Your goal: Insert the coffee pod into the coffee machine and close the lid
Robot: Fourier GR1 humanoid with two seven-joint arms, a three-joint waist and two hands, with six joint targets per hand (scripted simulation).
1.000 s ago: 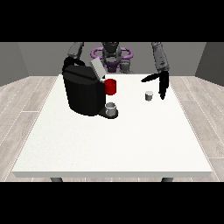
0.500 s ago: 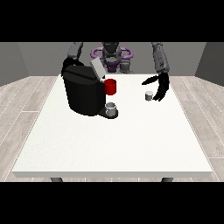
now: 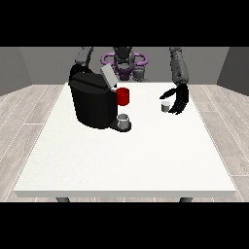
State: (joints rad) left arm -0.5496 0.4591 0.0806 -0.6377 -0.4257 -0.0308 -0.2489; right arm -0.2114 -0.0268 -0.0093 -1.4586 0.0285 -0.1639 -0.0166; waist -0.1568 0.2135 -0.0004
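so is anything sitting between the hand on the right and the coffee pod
Nothing visible does. The hand at the view's right is open right beside the coffee pod, thumb reaching over it, with only bare table around. The coffee machine stands well off to the left.

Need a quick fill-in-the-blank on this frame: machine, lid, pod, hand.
1. The coffee machine stands with its lid ____.
2. The coffee pod rests on the ____.
3. The hand at the view's right is beside the ____.
4. The cup near the machine's front is ____.

Missing: open; table; pod; grey
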